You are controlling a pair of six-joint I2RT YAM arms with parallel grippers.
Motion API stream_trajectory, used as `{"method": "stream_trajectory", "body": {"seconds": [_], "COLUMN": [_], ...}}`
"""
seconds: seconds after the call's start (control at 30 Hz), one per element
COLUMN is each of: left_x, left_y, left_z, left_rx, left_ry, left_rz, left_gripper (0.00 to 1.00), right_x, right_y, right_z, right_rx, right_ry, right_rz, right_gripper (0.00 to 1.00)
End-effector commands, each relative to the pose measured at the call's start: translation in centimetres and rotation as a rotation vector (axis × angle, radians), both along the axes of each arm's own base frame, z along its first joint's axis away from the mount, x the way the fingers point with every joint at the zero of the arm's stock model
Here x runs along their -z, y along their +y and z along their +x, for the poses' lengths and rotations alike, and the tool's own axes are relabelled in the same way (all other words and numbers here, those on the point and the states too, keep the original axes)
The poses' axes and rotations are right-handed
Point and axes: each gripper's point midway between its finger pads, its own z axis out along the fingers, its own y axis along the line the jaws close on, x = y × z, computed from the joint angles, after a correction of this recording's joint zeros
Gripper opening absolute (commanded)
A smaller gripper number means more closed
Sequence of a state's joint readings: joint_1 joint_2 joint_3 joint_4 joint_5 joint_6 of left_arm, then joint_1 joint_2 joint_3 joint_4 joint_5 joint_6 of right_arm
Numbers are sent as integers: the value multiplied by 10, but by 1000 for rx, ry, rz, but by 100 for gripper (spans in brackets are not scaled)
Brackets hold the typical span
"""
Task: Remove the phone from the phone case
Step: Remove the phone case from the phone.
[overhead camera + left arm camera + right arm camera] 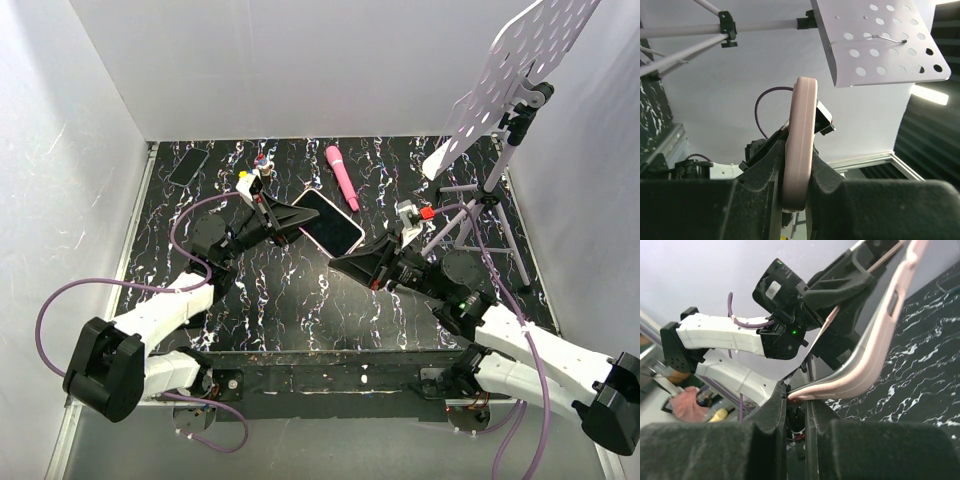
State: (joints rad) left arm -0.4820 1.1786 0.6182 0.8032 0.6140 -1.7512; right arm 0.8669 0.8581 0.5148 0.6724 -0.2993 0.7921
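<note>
Case (801,140) clamped edgewise by left gripper (796,186); right gripper (796,399) pinches its bent corner, peel slowly; phone (328,222) seemingly inside.

- The top camera looks down from above and behind the arms (160,315), taking in the whole tabletop (300,300).
- Both wrist cameras tilt upward at close range and share the phone case (800,145).

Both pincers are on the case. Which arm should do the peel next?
Right. The right pincer pinches only the corner lip of the phone case, which is already flexed away from the phone. The left pincer seems to clamp the full edge, so it suits anchoring.
</note>
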Motion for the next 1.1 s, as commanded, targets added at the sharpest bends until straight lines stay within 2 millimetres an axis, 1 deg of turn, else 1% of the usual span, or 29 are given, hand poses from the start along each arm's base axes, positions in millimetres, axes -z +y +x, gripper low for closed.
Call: {"method": "stream_trajectory", "body": {"seconds": [0.0,0.1,0.17,0.27,0.37,0.43,0.47,0.5,0.57,0.6,0.63,0.67,0.7,0.73,0.77,0.83,0.9,0.93,1.0,1.07], "left_x": [-43,-55,-59,-60,-53,-52,-53,-54,-54,-55,-56,-58,-62,-65,-69,-70,-70,-66,-58,-49], "left_y": [-1,2,2,3,2,4,4,4,4,3,4,5,5,6,6,4,3,1,0,-1], "left_z": [-29,-37,-42,-47,-51,-51,-51,-51,-50,-49,-49,-49,-49,-49,-49,-46,-45,-42,-36,-29], "left_rx": [152,166,184,203,211,198,194,194,193,191,189,184,177,172,168,158,136,119,76,55], "left_ry": [54,10,-10,-15,-23,-26,-37,-48,-62,-68,-77,-92,-109,-123,-143,-183,-230,-235,-260,-278], "left_rz": [-98,-113,-115,-123,-91,-97,-104,-107,-107,-107,-111,-119,-133,-142,-147,-131,-91,-58,12,68], "left_gripper": [0,0,0,0,0,0,0,0,0,0,0,0,0,0,0,0,0,0,0,0], "right_x": [2,4,8,14,16,19,24,30,41,50,58,66,66,67,70,76,75,70,60,54], "right_y": [14,20,26,31,32,30,26,21,10,4,-3,-8,-9,-8,-5,3,8,8,4,-4], "right_z": [-13,-11,-12,-10,-1,13,23,30,40,46,48,47,43,38,31,20,9,4,-3,-7], "right_rx": [-73,-97,-128,-146,-122,-45,16,73,153,207,241,248,222,187,146,69,11,-8,-14,0], "right_ry": [-318,-342,-354,-353,-326,-261,-201,-143,-10,75,165,240,314,365,397,436,425,410,375,370], "right_rz": [-134,-155,-172,-188,-201,-213,-213,-208,-202,-212,-203,-180,-126,-79,-72,-124,-165,-172,-191,-216], "right_gripper": [1,1,1,1,1,1,1,1,1,1,1,1,1,1,1,1,3,8,21,28]}}
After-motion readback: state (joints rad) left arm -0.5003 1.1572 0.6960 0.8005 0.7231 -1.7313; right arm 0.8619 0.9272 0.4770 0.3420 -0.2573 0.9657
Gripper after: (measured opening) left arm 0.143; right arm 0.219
